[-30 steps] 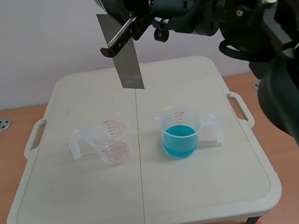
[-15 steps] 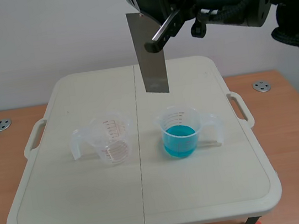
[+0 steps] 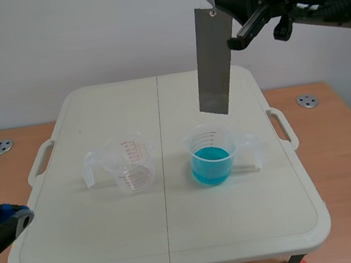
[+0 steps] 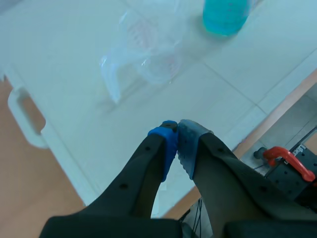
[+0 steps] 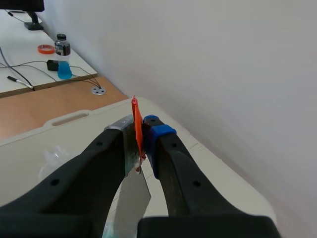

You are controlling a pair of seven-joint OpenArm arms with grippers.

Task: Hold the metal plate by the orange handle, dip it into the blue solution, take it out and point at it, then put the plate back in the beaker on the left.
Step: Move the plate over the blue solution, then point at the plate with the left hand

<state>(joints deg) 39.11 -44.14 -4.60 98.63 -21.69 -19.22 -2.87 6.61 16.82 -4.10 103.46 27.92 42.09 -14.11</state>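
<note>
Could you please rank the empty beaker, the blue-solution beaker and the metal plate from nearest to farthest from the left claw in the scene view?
1. The empty beaker, the left-hand beaker, nearest the left claw.
2. The blue-solution beaker, on the right.
3. The metal plate, hanging high at the right, farthest.

No text can be read. The clear beaker point(image 3: 132, 166) ahead of the left hand point(image 4: 177, 137) bears red measuring marks, too small to make out.

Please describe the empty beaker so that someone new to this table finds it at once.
On the cream table two clear beakers stand side by side. The empty beaker is the left one, with red marks; the other beaker holds blue solution.
</note>
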